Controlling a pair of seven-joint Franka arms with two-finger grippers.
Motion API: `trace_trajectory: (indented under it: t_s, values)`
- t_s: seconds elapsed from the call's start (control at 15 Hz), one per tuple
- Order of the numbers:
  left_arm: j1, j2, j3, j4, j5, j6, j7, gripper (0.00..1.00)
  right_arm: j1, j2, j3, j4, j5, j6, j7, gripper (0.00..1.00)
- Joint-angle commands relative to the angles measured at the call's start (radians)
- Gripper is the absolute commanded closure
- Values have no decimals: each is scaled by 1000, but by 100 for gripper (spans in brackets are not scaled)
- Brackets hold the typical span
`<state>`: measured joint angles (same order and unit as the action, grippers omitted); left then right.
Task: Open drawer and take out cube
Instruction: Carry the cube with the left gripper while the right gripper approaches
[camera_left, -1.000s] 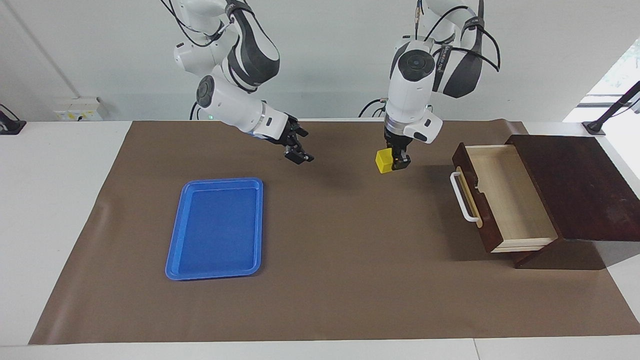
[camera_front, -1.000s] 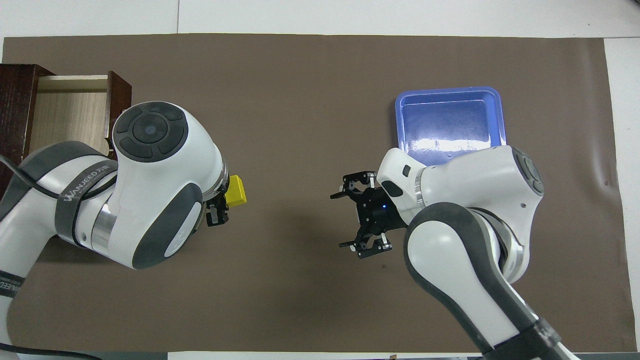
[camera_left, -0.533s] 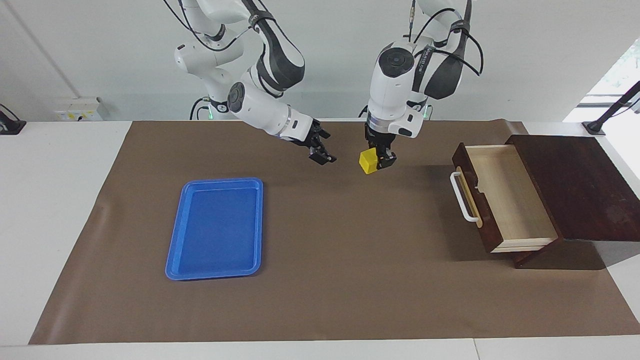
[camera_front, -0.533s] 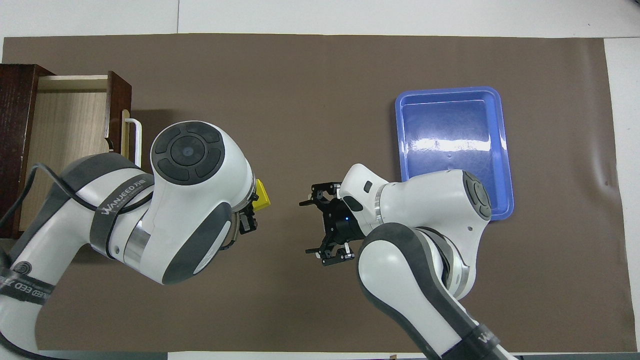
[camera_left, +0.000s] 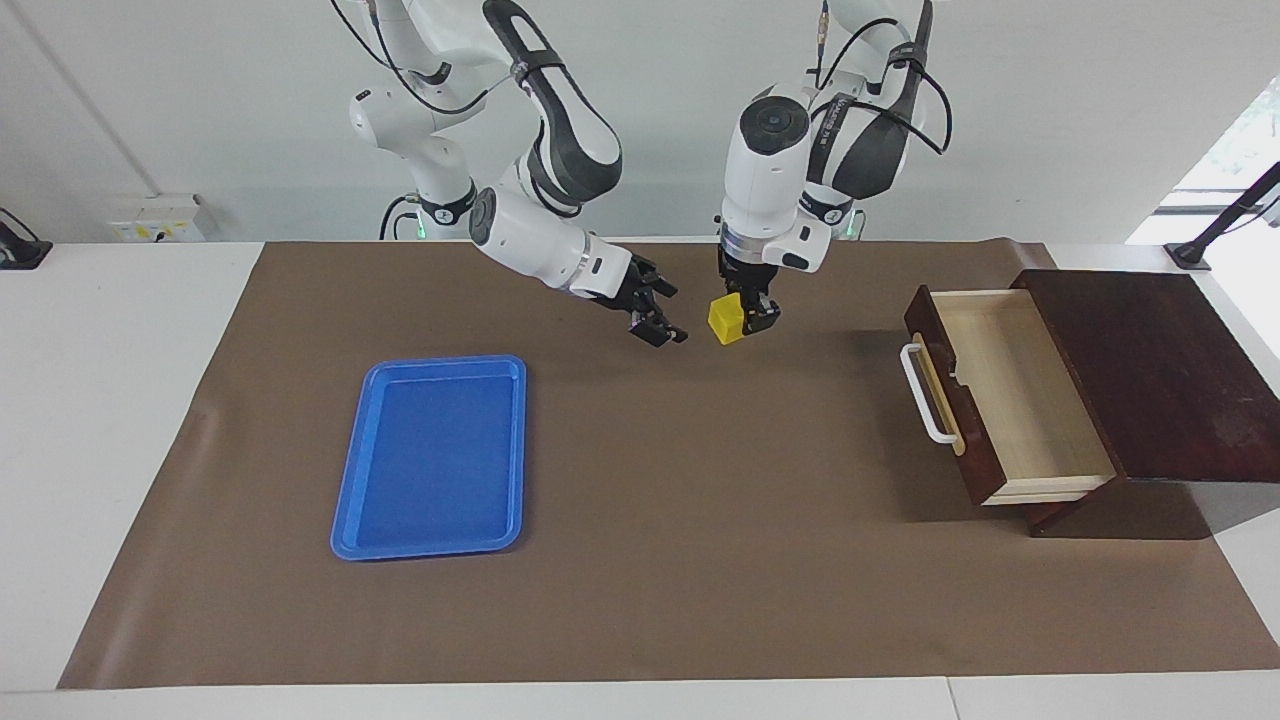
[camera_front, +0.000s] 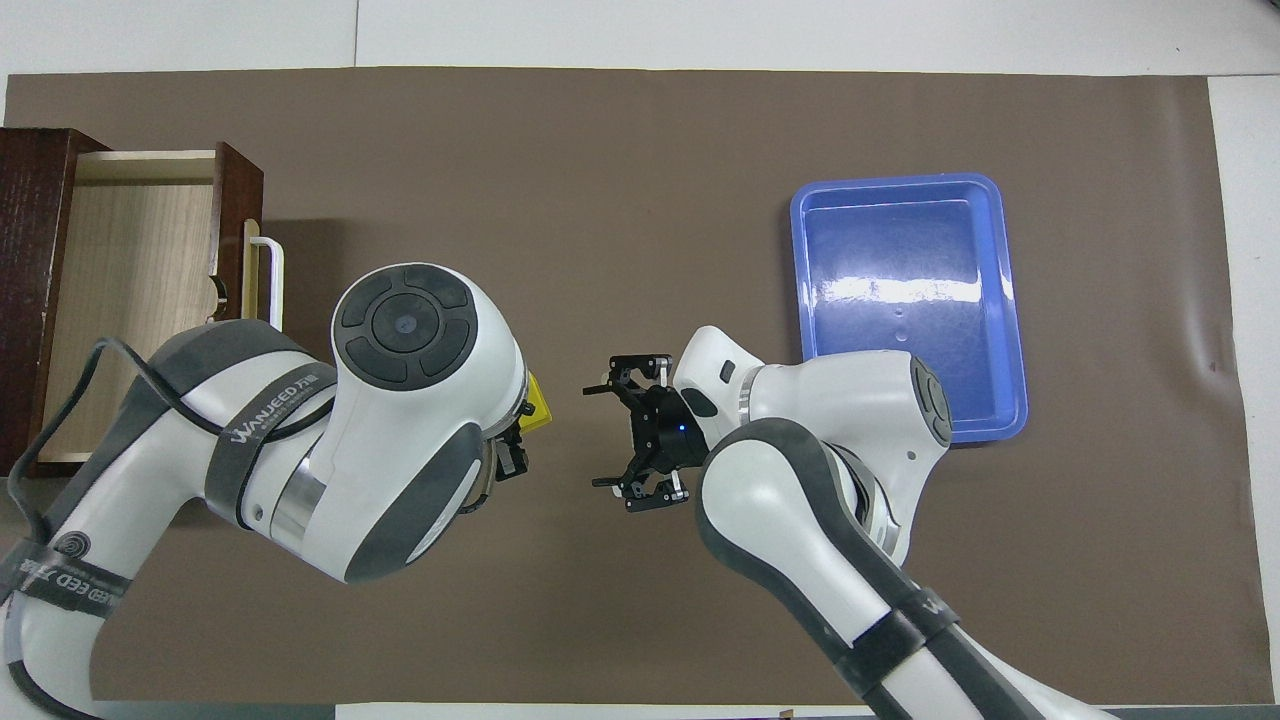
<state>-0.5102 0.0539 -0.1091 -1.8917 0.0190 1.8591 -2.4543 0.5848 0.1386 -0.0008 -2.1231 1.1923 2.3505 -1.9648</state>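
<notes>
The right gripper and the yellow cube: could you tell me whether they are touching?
Apart. The facing view shows brown mat between the open right gripper and the cube, which the left gripper holds in the air.

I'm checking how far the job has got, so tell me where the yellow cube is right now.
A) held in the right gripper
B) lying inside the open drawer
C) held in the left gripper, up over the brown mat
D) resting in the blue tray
C: the cube sits clamped in the left gripper above the mat, while the open right gripper is beside it and the drawer and tray hold nothing.
</notes>
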Motion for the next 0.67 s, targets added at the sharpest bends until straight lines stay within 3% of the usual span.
trace_trajectory:
  t_s: [0.0,0.27,0.6]
  values:
    - [-24,-29,16,-32,-16,32,-23,100,-8,53,1,95,-6,-54,-34,0]
    - [-34,-31,16,-32,-16,34,-22,100,-46,88,1,164,-65,-148,-37,0]
    - [-66,-32,16,-33,-16,45,-12,100,-45,115,1,173,-88,-195,-36,0]
